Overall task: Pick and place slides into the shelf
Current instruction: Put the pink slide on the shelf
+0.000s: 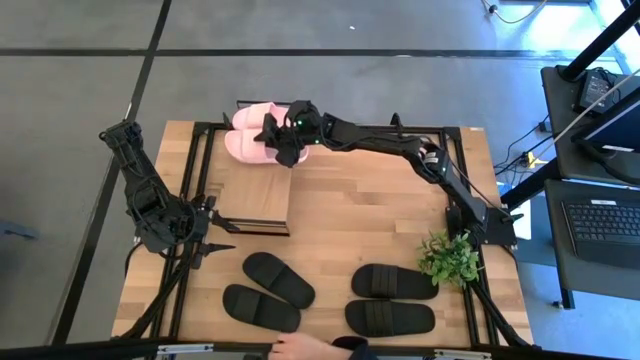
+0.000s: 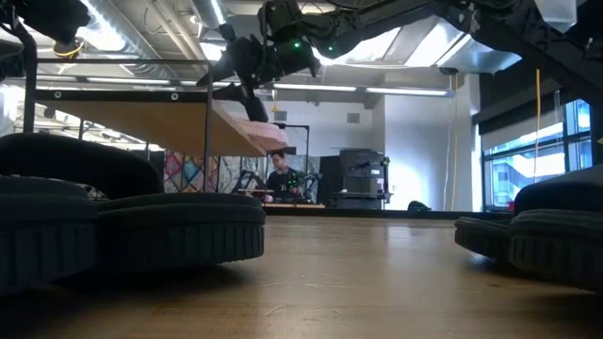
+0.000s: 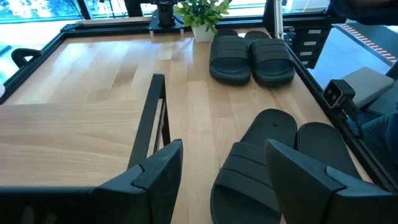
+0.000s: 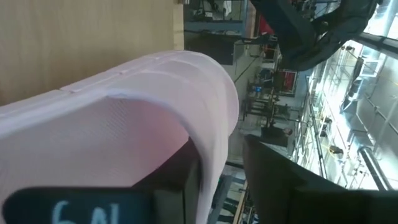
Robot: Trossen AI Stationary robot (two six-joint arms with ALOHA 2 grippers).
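The shelf (image 1: 255, 195) has a light-wood top board on a black frame, left of the table's middle. The light pink pair (image 1: 248, 132) lies side by side on its far end, soles on the board. My right gripper (image 1: 283, 140) reaches in from the right over the nearer pink slide, open, with one finger under its strap (image 4: 155, 93) and one outside. Both black pairs (image 1: 265, 292) (image 1: 392, 300) rest flat near the table's near edge. My left gripper (image 1: 222, 238) hovers open by the shelf's near left corner, touching nothing. My right gripper stands astride the pink slide's strap at its edge (image 4: 214, 149), one finger (image 4: 177, 186) inside under the strap, the other (image 4: 280, 180) outside. A gap shows between the strap and the outer finger. Whether the inner finger touches the strap I cannot tell.
A small potted plant (image 1: 450, 258) stands by the right arm's base. A person's hand (image 1: 310, 348) shows at the table's near edge. Bare tabletop lies between the shelf and the plant. In the left wrist view one black pair (image 3: 273, 155) lies just beyond my left fingers.
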